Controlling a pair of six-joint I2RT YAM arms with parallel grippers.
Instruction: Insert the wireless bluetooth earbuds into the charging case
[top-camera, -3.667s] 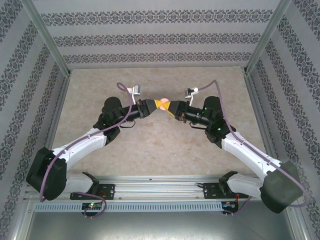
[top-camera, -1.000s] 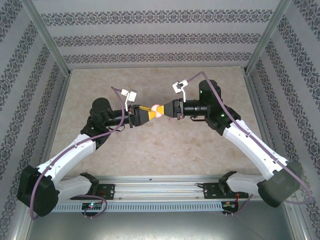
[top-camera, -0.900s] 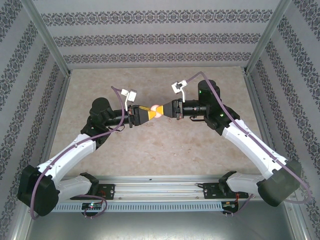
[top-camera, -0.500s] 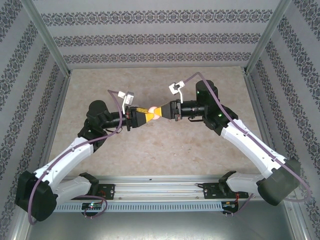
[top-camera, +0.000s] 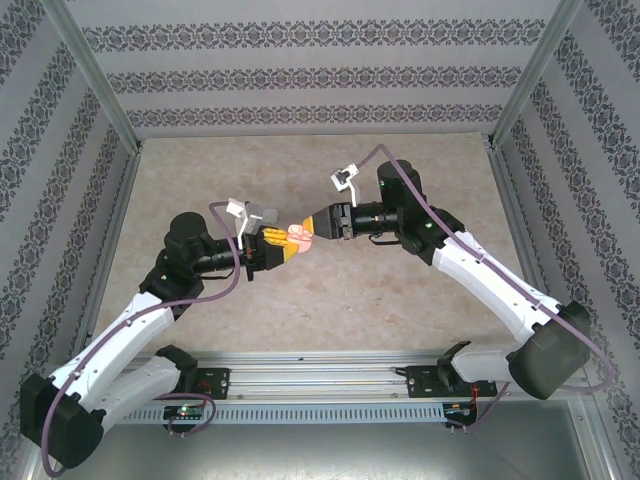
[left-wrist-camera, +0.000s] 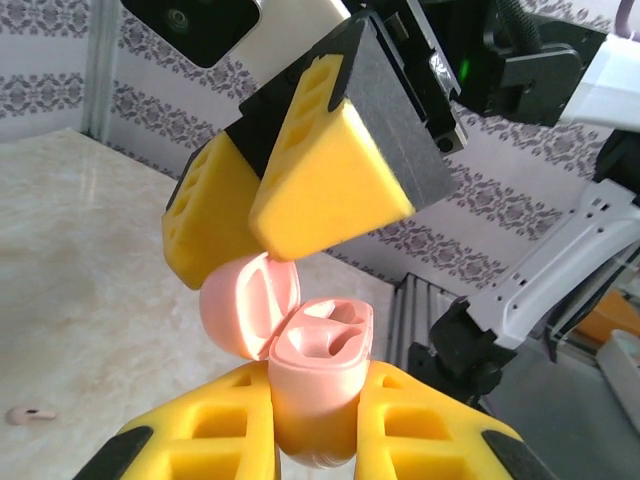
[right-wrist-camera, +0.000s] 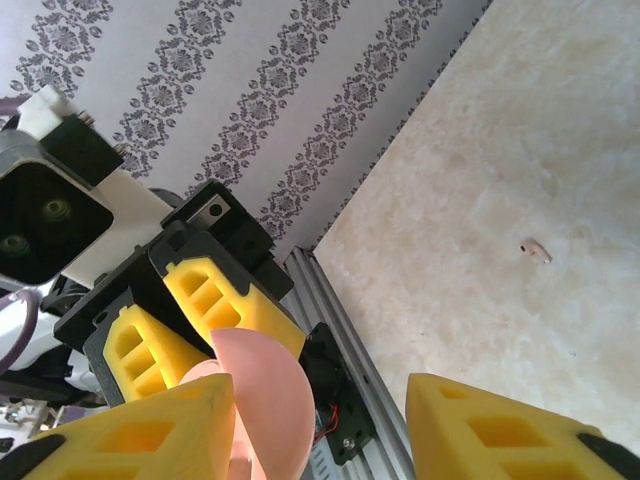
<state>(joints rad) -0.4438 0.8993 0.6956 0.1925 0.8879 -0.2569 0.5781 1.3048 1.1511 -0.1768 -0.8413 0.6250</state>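
Item: charging case (left-wrist-camera: 315, 380), pink, lid (left-wrist-camera: 250, 305) hinged open, both wells bare.
Holder: left gripper (left-wrist-camera: 315, 445), jaws clamped on the case body, carried above the desk (top-camera: 400, 290).
Attendant: right gripper (top-camera: 320, 224), jaws parted with the lid between them, gripping nothing.
Loose stock: one earbud (left-wrist-camera: 30, 413) lies on the desk in the left wrist view. The right wrist view has an earbud (right-wrist-camera: 537, 250) too, possibly the same piece.
Handling: hold your left grip firm, wells up. Draw the right jaws off the lid without knocking it shut, then descend and pinch an earbud squarely.
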